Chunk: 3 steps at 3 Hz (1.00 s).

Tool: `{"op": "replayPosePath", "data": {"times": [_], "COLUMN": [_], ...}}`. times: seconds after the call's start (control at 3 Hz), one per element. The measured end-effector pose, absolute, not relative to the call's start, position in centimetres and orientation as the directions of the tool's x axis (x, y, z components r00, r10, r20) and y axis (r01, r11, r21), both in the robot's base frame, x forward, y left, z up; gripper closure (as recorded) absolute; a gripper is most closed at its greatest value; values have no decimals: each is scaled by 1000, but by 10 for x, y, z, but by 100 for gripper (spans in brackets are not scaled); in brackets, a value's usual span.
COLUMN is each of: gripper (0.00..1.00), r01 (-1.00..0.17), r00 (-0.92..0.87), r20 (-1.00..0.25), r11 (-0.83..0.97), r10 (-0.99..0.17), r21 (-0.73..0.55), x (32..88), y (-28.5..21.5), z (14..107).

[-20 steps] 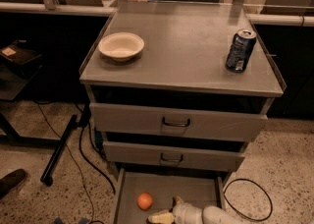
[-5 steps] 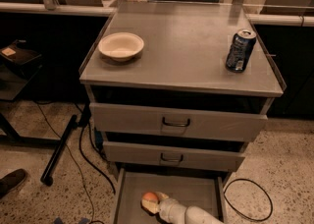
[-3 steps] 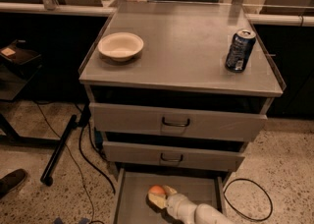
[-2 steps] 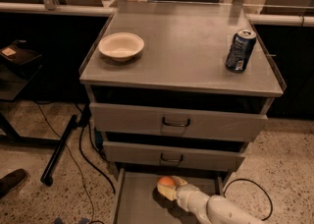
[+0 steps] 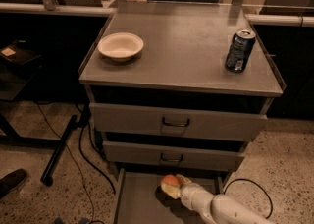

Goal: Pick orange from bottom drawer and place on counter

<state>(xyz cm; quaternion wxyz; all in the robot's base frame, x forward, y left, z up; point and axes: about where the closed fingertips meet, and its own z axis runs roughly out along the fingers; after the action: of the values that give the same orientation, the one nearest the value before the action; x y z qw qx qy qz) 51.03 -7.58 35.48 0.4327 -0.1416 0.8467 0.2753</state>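
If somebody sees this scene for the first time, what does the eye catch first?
The robot's tool holds the orange over the open bottom drawer, at the lower edge. On the counter above stand a cream bowl, left, and a dark can, right.

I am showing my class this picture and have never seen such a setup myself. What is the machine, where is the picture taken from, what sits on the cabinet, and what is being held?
There is one view. It looks down at the front of a grey metal cabinet with three drawers. Where the camera is mounted cannot be told. The white arm entering at the bottom right belongs to a mobile robot. It ends in a two-finger gripper, which is over the open bottom drawer, a shallow grey tray. The gripper is closed on a small round orange fruit. On the flat grey metal counter stand a cream bowl at the left and a dark drinks can at the right, well apart.
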Motion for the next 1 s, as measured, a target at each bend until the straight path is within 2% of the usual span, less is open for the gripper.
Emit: {"op": "replayPosePath", "data": {"times": [0.67,1.0], "gripper": [100,100], "r01": [-467,-477], "r00": [-543,-485], "r20": [-839,-874], "r11": [826,841], "r10": [14,-10], "r21": [316,255], "x": [491,483], "y": [-108,-122], "z": [425,465]}}
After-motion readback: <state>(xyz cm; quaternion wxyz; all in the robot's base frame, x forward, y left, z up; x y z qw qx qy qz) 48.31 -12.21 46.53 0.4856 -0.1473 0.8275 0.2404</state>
